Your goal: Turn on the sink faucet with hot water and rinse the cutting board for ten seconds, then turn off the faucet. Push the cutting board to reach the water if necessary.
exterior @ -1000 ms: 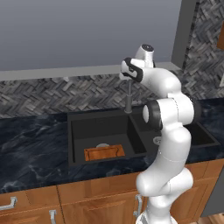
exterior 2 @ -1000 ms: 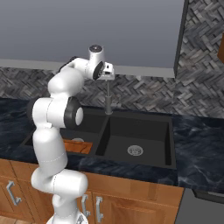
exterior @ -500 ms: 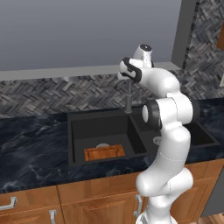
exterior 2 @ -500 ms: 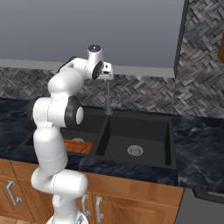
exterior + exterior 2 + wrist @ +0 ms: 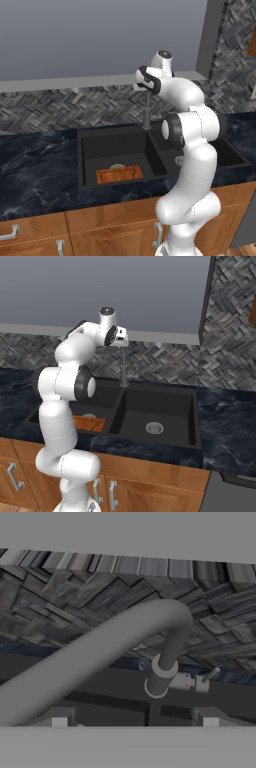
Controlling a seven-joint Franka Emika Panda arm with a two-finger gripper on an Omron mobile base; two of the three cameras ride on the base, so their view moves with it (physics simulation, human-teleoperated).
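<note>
Gripper (image 5: 135,722) jaws stand wide apart and hold nothing, one dark fingertip (image 5: 59,718) low on each side of the hand view with the faucet (image 5: 167,647) between and beyond them. From the hand view the faucet's grey spout sweeps from the lower left up to a bend, then its stem drops to a round base; a small lever (image 5: 209,676) with red and blue dots beside it sticks out next to that base. In the left base view the hand (image 5: 148,80) sits high, right at the top of the faucet (image 5: 147,111), whose upright stem stands at the back edge of the sink (image 5: 87,145), behind the divider between the two basins. The right base view shows the same: hand (image 5: 119,336) just above the thin stem (image 5: 123,366). Cutting board (image 5: 119,175) lies flat on the floor of the left basin, towards its front wall, well apart from the faucet and just in front of a round silver drain (image 5: 117,166). From the right base view a corner of the board (image 5: 90,423) shows behind the arm. Dark marbled countertop (image 5: 35,170) surrounds the sink, with a herringbone tile backsplash (image 5: 55,110) behind and wooden cabinet fronts (image 5: 105,230) below
</note>
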